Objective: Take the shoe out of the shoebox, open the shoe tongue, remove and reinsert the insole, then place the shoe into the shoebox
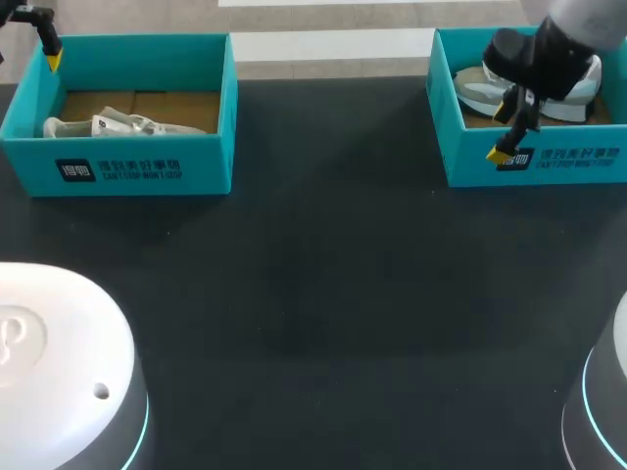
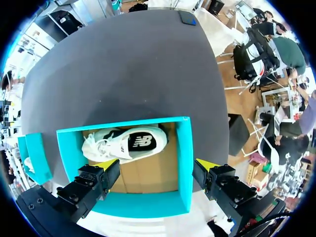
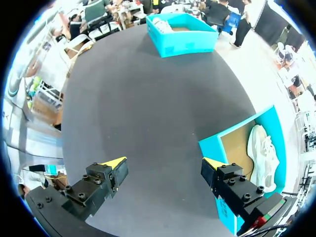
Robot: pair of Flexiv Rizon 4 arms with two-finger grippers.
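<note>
**Head view:** two teal boxes stood well apart on the black table (image 1: 323,294), the left shoebox (image 1: 147,168) at upper left and the right shoebox (image 1: 460,147) at upper right. Each held a white shoe. The left gripper (image 1: 49,54) showed only one yellow tip at the upper-left corner, and the arm above the right gripper (image 1: 509,127) hid part of the right shoe (image 1: 475,90). **Left wrist view:** the fingers were spread wide and empty above the box, with the left shoe (image 2: 126,144) upright on the cardboard floor ahead of them. **Right wrist view:** the fingers stood wide apart, holding nothing, over bare table and the box's corner. The shoe appeared more fully beside one finger.
</note>
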